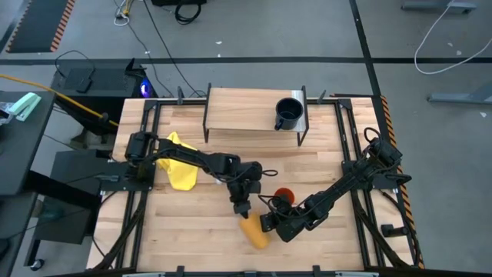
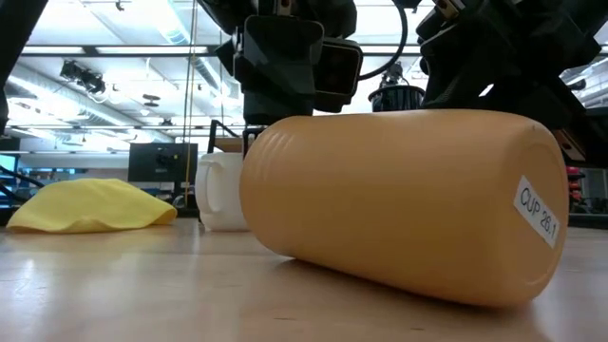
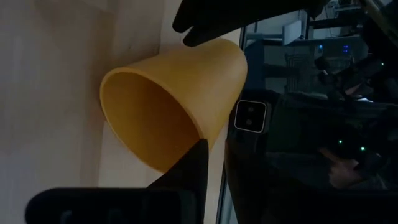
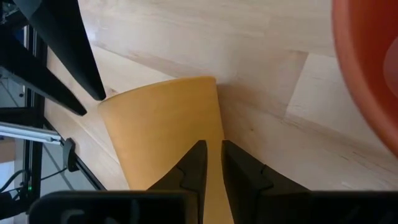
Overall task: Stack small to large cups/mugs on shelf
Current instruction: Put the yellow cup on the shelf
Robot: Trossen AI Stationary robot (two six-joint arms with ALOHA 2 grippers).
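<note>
The yellow-orange cup (image 1: 254, 231) lies on its side near the table's near edge, mouth toward the far left. My left gripper (image 1: 242, 208) is almost closed at the cup's mouth. My right gripper (image 1: 270, 223), fingers almost together, is over the cup's side. The orange-red cup (image 1: 284, 192) stands on the table just behind them. The navy mug (image 1: 288, 113) stands on the shelf (image 1: 246, 108), at its right end. The white mug (image 2: 223, 190) stands on the table behind the lying cup and is hidden under the arm in the high view. My left gripper (image 3: 214, 146) comes down slanting at the cup's rim (image 3: 186, 127) where it nears the table. One finger (image 3: 193, 171) is at the mouth side and the other is outside the wall. Whether they touch the wall, I cannot tell. My right gripper (image 4: 213, 146) points down from above onto the lying cup's side wall (image 4: 161, 137), toward its closed end. Its tips seem to rest against the wall. The cup lies on the table beneath them.
A crumpled yellow cloth (image 1: 182, 171) lies at the table's left, under the left arm. The shelf's left and middle planks are bare. Open tabletop lies left of the lying cup and between the cups and the shelf.
</note>
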